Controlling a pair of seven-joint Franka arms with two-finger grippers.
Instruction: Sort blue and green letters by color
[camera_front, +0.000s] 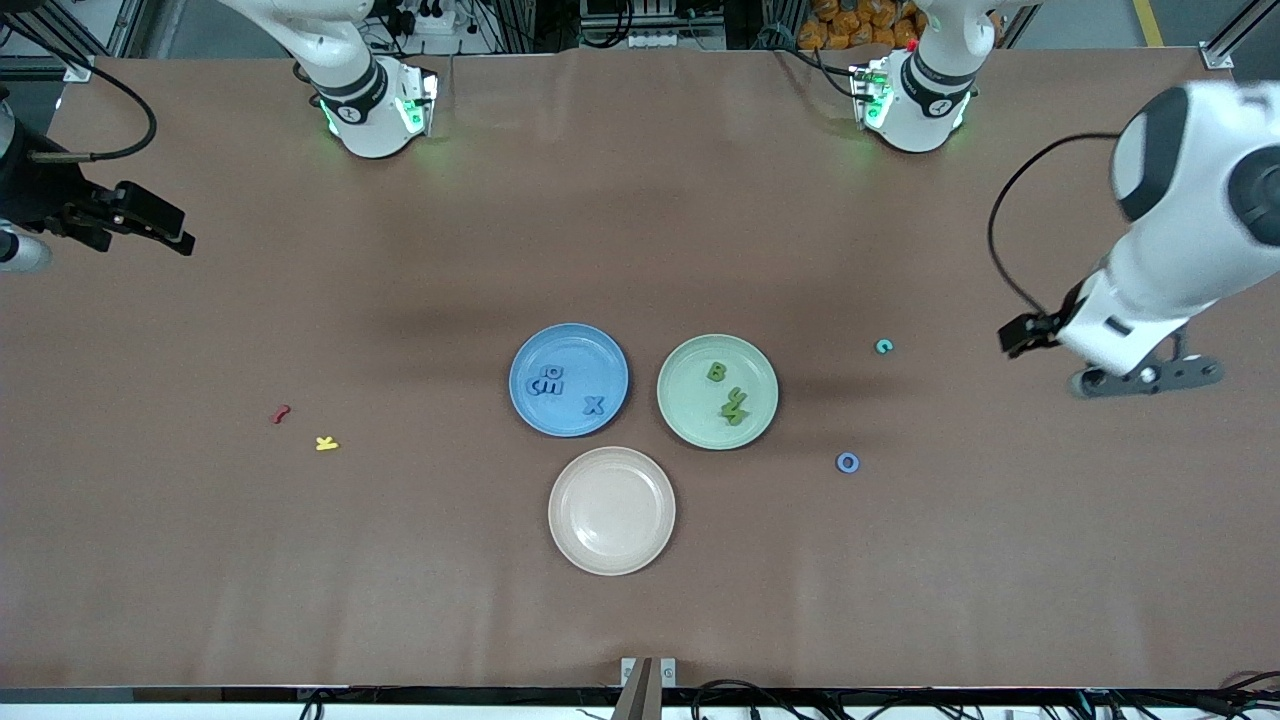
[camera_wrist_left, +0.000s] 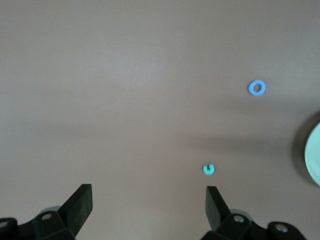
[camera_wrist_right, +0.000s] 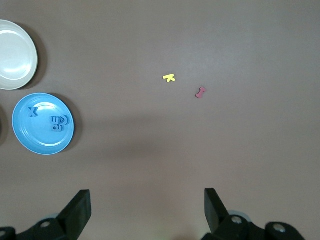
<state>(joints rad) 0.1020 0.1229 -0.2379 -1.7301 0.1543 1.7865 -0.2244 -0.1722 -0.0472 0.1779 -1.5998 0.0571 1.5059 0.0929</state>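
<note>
We see three plates grouped near the middle of the tabletop. The blue plate carries the blue letters, an overlapping cluster plus an X. Beside it, toward the left arm's end, the green plate carries the green letters, a B and two overlapping pieces. The beige plate, nearer the front camera, holds nothing.

Loose on the tabletop toward the left arm's end lie a teal letter and a blue ring; toward the right arm's end lie a red letter and a yellow letter.

The left hand hangs over the tabletop at its own end, fingers apart, gripping nothing. The right hand hangs likewise over its end, fingers apart.
</note>
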